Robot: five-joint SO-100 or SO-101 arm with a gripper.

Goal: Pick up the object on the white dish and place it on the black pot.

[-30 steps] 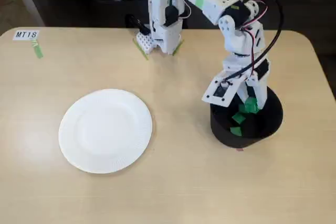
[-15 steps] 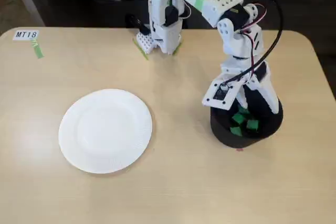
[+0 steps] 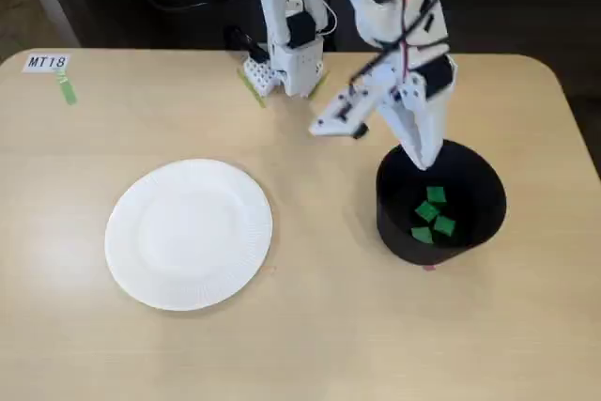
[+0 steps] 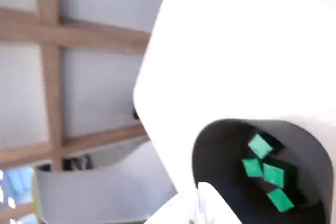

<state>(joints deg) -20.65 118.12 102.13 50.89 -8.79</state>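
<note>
Gripper point(image 3: 424, 161): poised over the black pot's point(image 3: 394, 223) rim; its jaws are fully shut on nothing. Four green cubes point(image 3: 431, 212) lie inside the pot. We list the white dish point(image 3: 188, 233) as bare.

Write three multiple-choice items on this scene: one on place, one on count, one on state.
1. Where are the green cubes relative to the black pot? A inside it B behind it C under it
2. How many green cubes show? A two B four C six
3. The white plate is: A bare B overturned C stacked

Answers: A, the pot's wall rings them; B, four show in both views; A, nothing lies on the plate in the fixed view.
</note>
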